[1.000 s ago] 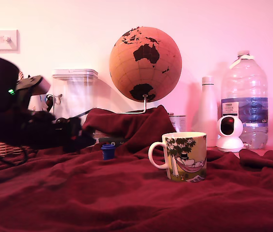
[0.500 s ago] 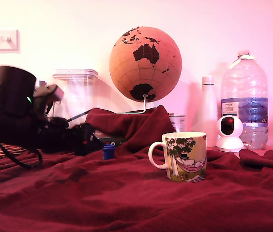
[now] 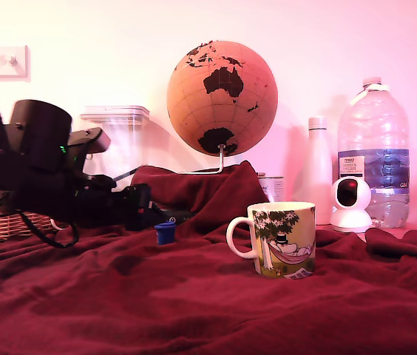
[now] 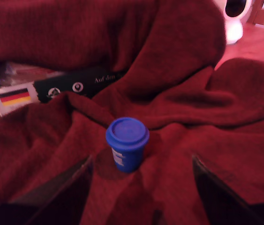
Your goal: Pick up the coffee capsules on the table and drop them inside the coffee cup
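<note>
Item: blue coffee capsule (image 4: pixel 127 144). Stood flange-up on the rumpled dark red blanket covering the desk (image 3: pixel 194 303), well to the exterior view's left of the cream cartoon coffee cup (image 3: pixel 282 238). No beige capsule could be seen in either view.

Item: tool (image 4: pixel 141 187). Fingers spread wide in the wrist view, empty, one at each side of the capsule and short of it; capsule sat roughly midway between them.

Item: background. Cork globe (image 3: pixel 222 97), large water bottle (image 3: pixel 373 151), small white camera (image 3: pixel 350 204), wicker basket (image 3: pixel 5 224); a flag-printed box (image 4: pixel 15 97) lay under the blanket fold.

Step in hand, judged: approach for the grasp. Best done by advancing level until the fingers flanked the tapered body below the flange, then closing gently; loose fleece could snag a low finger, and the light pod could tip.

Change from the earliest picture: the arm had travelled towards the exterior view's right, nearing the capsule; capsule and cup had not moved.
</note>
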`<state>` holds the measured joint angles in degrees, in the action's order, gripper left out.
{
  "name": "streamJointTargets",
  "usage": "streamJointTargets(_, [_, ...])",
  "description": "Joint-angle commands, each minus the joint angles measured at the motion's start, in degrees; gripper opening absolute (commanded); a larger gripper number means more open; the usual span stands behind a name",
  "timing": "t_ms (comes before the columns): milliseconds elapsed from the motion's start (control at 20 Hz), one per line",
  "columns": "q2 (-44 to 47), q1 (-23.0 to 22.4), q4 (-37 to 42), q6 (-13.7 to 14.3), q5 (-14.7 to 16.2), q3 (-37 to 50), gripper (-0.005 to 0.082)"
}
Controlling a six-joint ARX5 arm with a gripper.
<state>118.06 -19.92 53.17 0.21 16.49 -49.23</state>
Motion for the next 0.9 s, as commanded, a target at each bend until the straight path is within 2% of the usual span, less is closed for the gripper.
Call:
streamJointTargets(0, [1.6, -0.4, 0.1, 0.3, 0.2, -0.6, 0.0609])
streamJointTargets(550, [1.6, -0.4, 0.0, 0.9, 0.2, -1.4, 0.0608])
streamJointTargets(850, [1.6, -0.4, -4.0, 0.9, 0.2, -5.1, 0.0608])
